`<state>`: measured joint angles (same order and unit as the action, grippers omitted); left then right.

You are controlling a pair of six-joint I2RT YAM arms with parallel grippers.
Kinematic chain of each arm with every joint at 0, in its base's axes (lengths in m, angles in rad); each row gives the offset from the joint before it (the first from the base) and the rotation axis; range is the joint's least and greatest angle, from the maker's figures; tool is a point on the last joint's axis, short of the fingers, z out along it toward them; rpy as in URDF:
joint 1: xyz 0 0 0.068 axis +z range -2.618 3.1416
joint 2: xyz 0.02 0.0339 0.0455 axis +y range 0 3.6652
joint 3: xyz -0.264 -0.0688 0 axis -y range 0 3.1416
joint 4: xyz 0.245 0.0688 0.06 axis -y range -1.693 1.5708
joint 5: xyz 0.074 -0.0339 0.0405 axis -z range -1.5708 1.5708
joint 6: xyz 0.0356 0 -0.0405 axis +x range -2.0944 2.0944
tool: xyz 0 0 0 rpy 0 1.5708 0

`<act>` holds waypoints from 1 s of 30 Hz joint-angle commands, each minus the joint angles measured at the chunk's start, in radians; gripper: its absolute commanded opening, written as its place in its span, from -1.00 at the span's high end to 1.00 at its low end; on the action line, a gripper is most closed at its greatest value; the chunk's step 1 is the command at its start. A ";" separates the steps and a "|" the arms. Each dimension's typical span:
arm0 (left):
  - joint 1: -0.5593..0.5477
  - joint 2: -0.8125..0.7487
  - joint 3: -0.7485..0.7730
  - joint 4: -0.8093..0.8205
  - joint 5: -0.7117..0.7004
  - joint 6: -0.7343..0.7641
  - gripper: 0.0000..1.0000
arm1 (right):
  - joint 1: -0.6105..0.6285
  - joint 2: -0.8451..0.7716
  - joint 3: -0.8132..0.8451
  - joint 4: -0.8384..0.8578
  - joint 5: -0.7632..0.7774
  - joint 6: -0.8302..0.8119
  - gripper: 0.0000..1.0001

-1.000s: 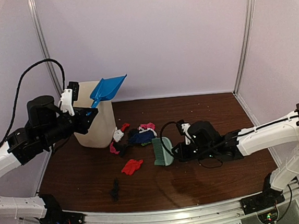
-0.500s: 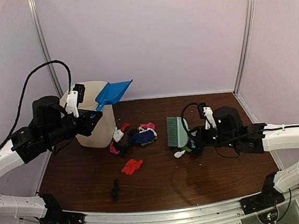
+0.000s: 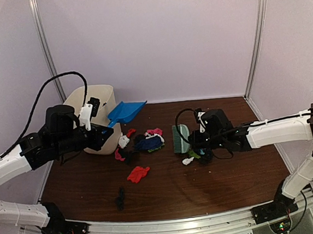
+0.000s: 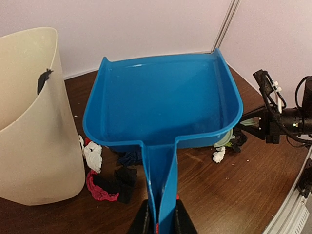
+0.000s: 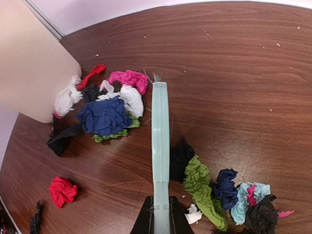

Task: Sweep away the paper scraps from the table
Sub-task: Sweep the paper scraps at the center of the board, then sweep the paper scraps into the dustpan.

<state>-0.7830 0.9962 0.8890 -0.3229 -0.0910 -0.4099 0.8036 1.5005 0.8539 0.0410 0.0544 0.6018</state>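
Observation:
Paper scraps (image 3: 142,143) lie in a cluster at mid-table, with a red scrap (image 3: 138,174) and a black scrap (image 3: 120,197) nearer the front. More scraps (image 5: 222,192) lie by the brush. My left gripper (image 4: 161,222) is shut on the handle of the blue dustpan (image 3: 125,111), held above the table beside the bin; the pan (image 4: 163,102) looks empty. My right gripper (image 5: 160,219) is shut on the pale green hand brush (image 5: 160,131), which stands right of the main cluster (image 5: 109,109) in the top view (image 3: 180,138).
A cream plastic bin (image 3: 93,119) stands at the back left of the dark wood table (image 3: 233,181); it also shows in the left wrist view (image 4: 29,117). A silver rail (image 3: 171,228) runs along the front. Enclosure walls and posts bound the table.
The left arm has lowered the dustpan from above the bin and swung it right, toward the table. The right arm drew the brush rightward, dragging some scraps, then shifted slightly back left.

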 commanded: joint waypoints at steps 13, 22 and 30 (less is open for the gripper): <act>-0.116 0.120 -0.020 0.009 0.050 0.018 1.00 | -0.031 -0.345 -0.202 -0.153 0.149 0.035 1.00; -0.289 0.233 -0.024 -0.048 0.081 0.039 1.00 | -0.134 -0.527 -0.207 -0.202 0.207 -0.093 1.00; -0.374 0.398 0.000 -0.107 0.035 0.010 1.00 | -0.223 -0.454 -0.239 0.034 0.091 -0.323 1.00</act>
<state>-1.1419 1.3369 0.8749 -0.4042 -0.0338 -0.3901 0.6060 0.9848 0.6228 -0.0811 0.2226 0.4377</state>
